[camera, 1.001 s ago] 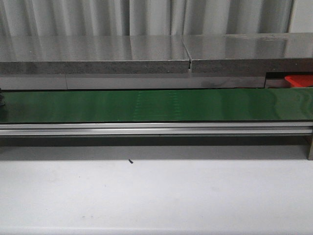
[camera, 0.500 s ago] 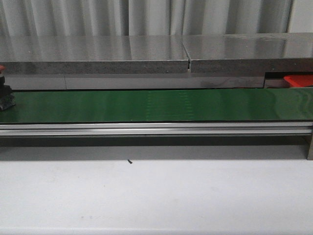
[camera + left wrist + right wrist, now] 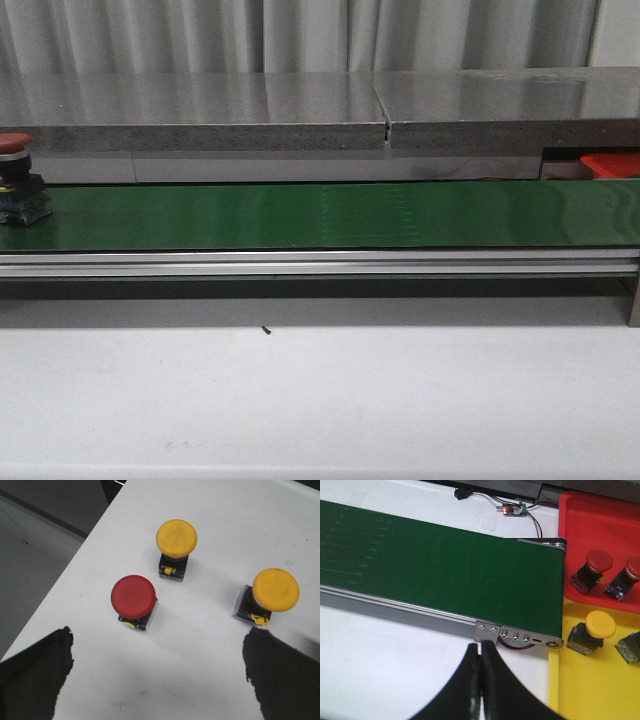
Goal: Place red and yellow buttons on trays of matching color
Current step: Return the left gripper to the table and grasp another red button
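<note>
The right gripper (image 3: 480, 680) is closed on nothing, fingers pressed together above the white surface (image 3: 385, 655), just short of the green belt (image 3: 435, 565). Past the belt's end, toward two o'clock, sits the red tray (image 3: 600, 527) holding two red buttons (image 3: 592, 567) (image 3: 626, 580). Against it, at three o'clock, the yellow tray (image 3: 590, 680) carries one yellow button (image 3: 594, 630) and a dark part cut off at the frame edge. The left gripper (image 3: 160, 680) is spread wide, empty. Beyond it on the surface stand one red button (image 3: 133, 600) at eleven o'clock and two yellow ones (image 3: 176, 542) (image 3: 272, 594). Another red button (image 3: 18, 180) sits on the belt's far left end.
</note>
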You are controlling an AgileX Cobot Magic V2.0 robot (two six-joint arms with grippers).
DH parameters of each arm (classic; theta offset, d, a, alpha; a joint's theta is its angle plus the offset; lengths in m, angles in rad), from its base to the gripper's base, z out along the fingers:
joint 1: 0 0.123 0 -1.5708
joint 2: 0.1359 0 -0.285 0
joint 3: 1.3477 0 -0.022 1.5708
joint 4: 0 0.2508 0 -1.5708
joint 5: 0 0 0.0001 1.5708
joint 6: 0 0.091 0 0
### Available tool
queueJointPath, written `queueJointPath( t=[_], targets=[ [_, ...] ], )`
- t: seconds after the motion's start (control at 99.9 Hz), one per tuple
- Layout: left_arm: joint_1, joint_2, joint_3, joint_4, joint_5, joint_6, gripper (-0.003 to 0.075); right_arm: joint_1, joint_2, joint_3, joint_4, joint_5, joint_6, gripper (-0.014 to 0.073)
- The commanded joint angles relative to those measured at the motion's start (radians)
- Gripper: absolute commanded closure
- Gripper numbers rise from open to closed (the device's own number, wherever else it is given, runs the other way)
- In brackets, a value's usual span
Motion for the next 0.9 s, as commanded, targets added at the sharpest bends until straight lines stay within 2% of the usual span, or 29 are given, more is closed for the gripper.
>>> queueJointPath(
  t=[0.0, 0.47, 0.891],
  targets=[
    [0.012, -0.012, -0.074, 0.003, -0.045, -0.021, 0.0057, 0.002, -0.005, -0.026, 0.008, -0.062, -0.008, 0.0661],
    [0.016, 0.182, -0.235, 0.027, -0.046, -0.025, 0.0057, 0.002, -0.005, -0.026, 0.008, -0.062, -0.008, 0.0661],
    [0.016, 0.287, -0.251, 0.023, -0.057, -0.028, 0.0058, 0.002, -0.005, -0.026, 0.008, -0.062, -0.008, 0.0661]
  ],
)
